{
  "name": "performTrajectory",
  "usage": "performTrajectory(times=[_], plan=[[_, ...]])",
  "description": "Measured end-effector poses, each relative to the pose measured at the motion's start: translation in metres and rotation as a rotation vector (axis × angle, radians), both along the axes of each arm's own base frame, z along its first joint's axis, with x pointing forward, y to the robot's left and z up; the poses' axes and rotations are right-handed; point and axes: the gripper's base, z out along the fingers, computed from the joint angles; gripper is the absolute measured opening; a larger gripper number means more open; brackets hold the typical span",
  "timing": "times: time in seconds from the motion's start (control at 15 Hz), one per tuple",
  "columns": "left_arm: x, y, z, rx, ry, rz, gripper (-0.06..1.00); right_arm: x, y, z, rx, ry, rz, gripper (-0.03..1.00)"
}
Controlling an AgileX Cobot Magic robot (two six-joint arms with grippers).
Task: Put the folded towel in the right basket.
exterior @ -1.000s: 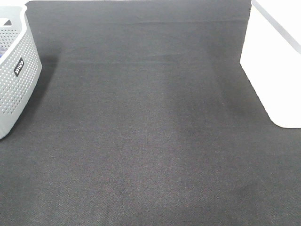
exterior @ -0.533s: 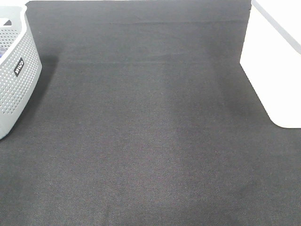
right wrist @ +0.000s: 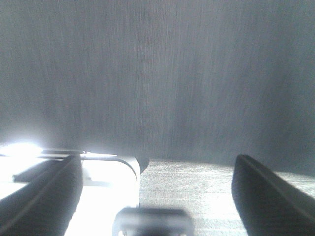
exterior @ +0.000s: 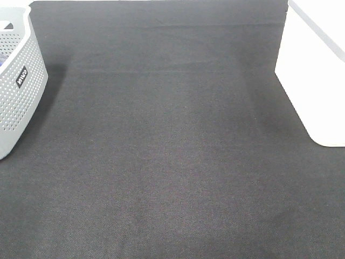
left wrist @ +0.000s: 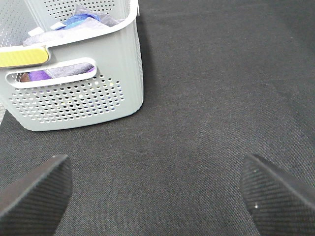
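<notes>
The folded towel shows in no view. The right basket (exterior: 318, 70), white with a grey rim, stands at the right edge of the black cloth in the exterior high view. Neither gripper shows in that view. In the left wrist view my left gripper (left wrist: 155, 164) is open and empty above the black cloth, a little in front of the grey basket (left wrist: 78, 98). In the right wrist view my right gripper (right wrist: 157, 164) is open and empty. A bright white rounded edge (right wrist: 98, 182) lies by one of its fingers; I cannot tell what it is.
The grey basket with dotted holes and a black label (exterior: 16, 86) stands at the left edge and holds several cloths, one blue (left wrist: 78, 19). The black cloth (exterior: 172, 151) spans the table between the two baskets.
</notes>
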Motion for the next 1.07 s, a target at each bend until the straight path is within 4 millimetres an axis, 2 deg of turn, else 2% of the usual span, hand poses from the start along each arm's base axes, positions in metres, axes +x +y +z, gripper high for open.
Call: performTrajectory(times=[0.07,0.2,0.4,0.6,0.67,0.8,1.07], plan=[[0.0,0.0,0.0,0.0,0.0,0.0,0.88,-0.015,0.0,-0.01,-0.001,-0.023,-0.001,0.78],[0.0,0.0,0.0,0.0,0.0,0.0,0.88,-0.04,0.0,-0.017,-0.006,-0.115,-0.001,0.78],[0.0,0.0,0.0,0.0,0.0,0.0,0.88,-0.075,-0.001,-0.005,-0.032,-0.412,-0.008,0.78],[0.0,0.0,0.0,0.0,0.0,0.0,0.88,-0.102,-0.002,-0.006,-0.041,-0.621,-0.013,0.78],[0.0,0.0,0.0,0.0,0.0,0.0,0.88,-0.102,-0.002,-0.006,-0.041,-0.621,-0.013,0.78],[0.0,0.0,0.0,0.0,0.0,0.0,0.88,-0.116,-0.002,-0.006,-0.046,-0.714,-0.016,0.78],[0.0,0.0,0.0,0.0,0.0,0.0,0.88,-0.117,-0.002,-0.007,-0.047,-0.725,-0.016,0.78]])
